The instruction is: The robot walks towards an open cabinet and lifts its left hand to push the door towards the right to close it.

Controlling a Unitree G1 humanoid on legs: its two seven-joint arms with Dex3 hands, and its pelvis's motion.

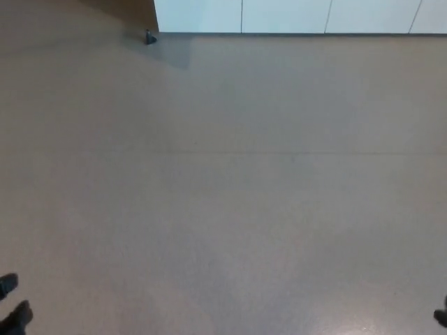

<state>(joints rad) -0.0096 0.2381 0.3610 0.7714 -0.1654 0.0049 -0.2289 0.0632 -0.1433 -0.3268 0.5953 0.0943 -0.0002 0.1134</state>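
Grey-brown floor [223,195] fills almost the whole head view, smooth and bare, with one faint seam running across it.

At the floor's near left corner, two dark fingertips of the left robot hand [15,310] poke into view; so little shows that I cannot tell whether it is wide or closed, though nothing appears to be held. At the far left corner a brown panel [119,12] reaches down to the floor, ending at a small dark foot or caster [150,38] that throws a soft shadow to its right. This panel may be the open cabinet door, but too little is visible to be sure. Just right of it, along the far edge, runs a row of white cabinet fronts [293,15], split by thin vertical gaps and apparently closed. At the near right corner only a dark sliver of the right robot hand [441,317] shows; its state cannot be read.

By my judgement the approach is barely under way, with the cabinet well apart from the robot. The risks lie ahead: walking in off-line could leave the left arm short of the door or striking its edge, and the low foot could catch a step.
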